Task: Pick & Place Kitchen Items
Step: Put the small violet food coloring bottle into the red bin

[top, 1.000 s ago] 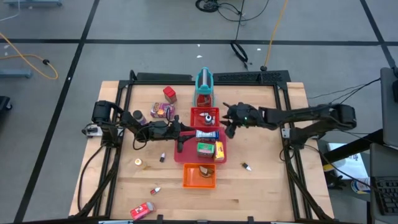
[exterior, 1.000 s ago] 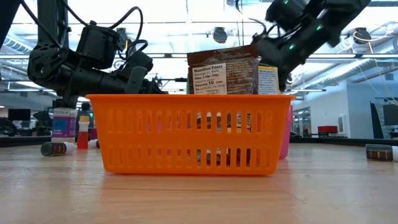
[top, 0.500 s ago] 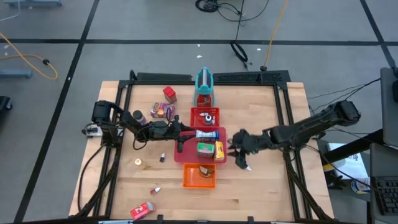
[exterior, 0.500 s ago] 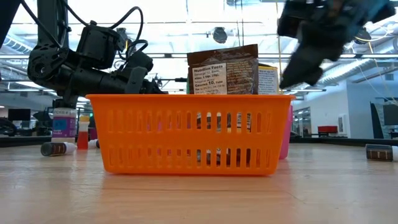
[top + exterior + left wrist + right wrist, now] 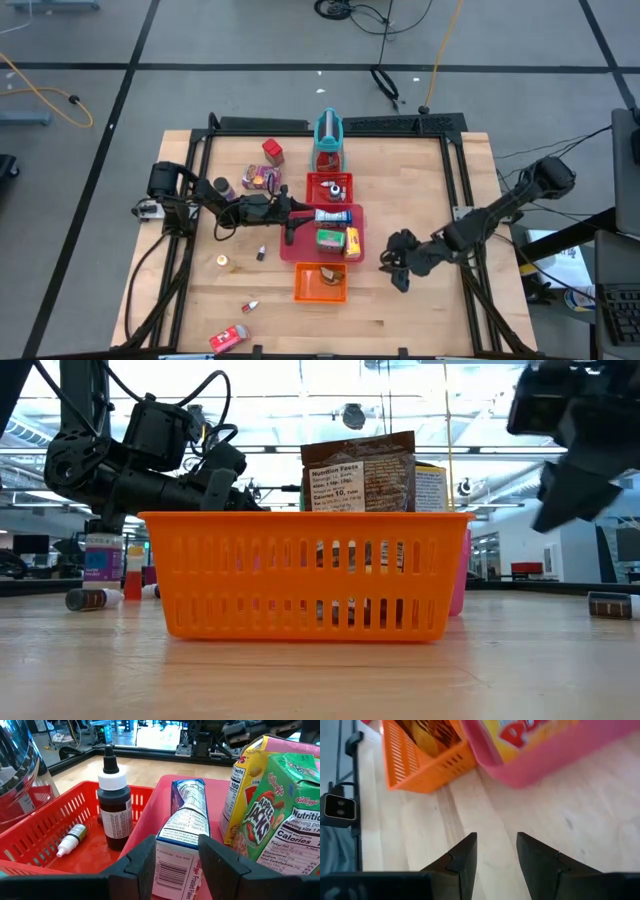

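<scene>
Room: grey tiled floor with dark seams around the bench; cables trail across it beyond the far edge.
Surface: pale wooden table (image 5: 420,190), plank grain running lengthwise, inside a black metal frame.
Left gripper (image 5: 174,851): two dark, angular fingers spread apart with nothing between them; it is stretched level over the near edge of the pink tray (image 5: 300,250).
Ahead of the left jaws: a blue-white carton (image 5: 181,836) stands just beyond the tips, its barcode end toward them, inside the pink tray.
Beside that carton: a glossy green cereal box (image 5: 281,820) and a yellow box (image 5: 246,780) behind it, both upright cardboard, touching each other.
To the other side of the left jaws: red slotted basket (image 5: 45,827) holding a dark brown bottle (image 5: 115,802) with a white collar and black cap, upright, and a tiny white dropper bottle (image 5: 70,839) lying flat.
Right gripper (image 5: 495,851): dark fingers parted, holding nothing, tips pointing down at bare wood.
Past the right jaws: orange slatted basket (image 5: 415,757) with a brown packet in it, and the smooth pink tray's corner next to it; both well clear of the fingertips.
Orange basket from table level: thin vertical plastic ribs, a brown printed packet (image 5: 360,472) rising above its rim.
Scattered pieces: red box (image 5: 272,151), pink-purple packet (image 5: 261,178) and dark purple can (image 5: 222,187) behind the left arm; red box (image 5: 230,338) near the front edge.
Teal stand (image 5: 329,135): upright at the far end of the row of trays.
</scene>
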You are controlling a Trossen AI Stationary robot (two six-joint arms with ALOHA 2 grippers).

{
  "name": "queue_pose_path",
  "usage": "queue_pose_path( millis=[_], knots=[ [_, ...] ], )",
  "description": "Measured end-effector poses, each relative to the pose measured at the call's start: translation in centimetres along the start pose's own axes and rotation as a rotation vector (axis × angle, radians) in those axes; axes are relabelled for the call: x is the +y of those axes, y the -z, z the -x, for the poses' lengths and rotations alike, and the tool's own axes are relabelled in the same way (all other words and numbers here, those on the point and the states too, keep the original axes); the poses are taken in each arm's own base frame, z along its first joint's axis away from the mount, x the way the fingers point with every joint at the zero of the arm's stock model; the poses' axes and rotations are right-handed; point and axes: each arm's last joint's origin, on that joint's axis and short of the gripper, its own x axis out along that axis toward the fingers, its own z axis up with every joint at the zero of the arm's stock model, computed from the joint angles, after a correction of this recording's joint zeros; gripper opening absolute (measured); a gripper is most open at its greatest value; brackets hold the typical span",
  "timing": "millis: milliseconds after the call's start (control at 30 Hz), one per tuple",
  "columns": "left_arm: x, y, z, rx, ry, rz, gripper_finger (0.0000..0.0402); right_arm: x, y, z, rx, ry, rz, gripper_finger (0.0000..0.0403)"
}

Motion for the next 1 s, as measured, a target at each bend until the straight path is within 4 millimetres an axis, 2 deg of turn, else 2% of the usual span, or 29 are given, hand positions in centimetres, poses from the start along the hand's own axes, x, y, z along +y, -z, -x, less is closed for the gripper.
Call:
queue_pose_path(
  millis=[233, 667, 1000],
  knots=[
    [0.0, 0.0, 0.0, 0.000, 0.000, 0.000, 0.0147, -0.8, 1.4, -0.3, 0.035, 0.026, -0.080, 0.0130],
    [0.0, 0.0, 0.0, 0.001, 0.000, -0.001, 0.0147, -2.0, 2.2, -0.2, 0.105, 0.146, -0.170, 0.0130],
    [0.0, 0.0, 0.0, 0.002, -0.001, -0.004, 0.0147, -2.3, 2.9, -1.2, 0.159, 0.195, -0.206, 0.0130]
  ],
)
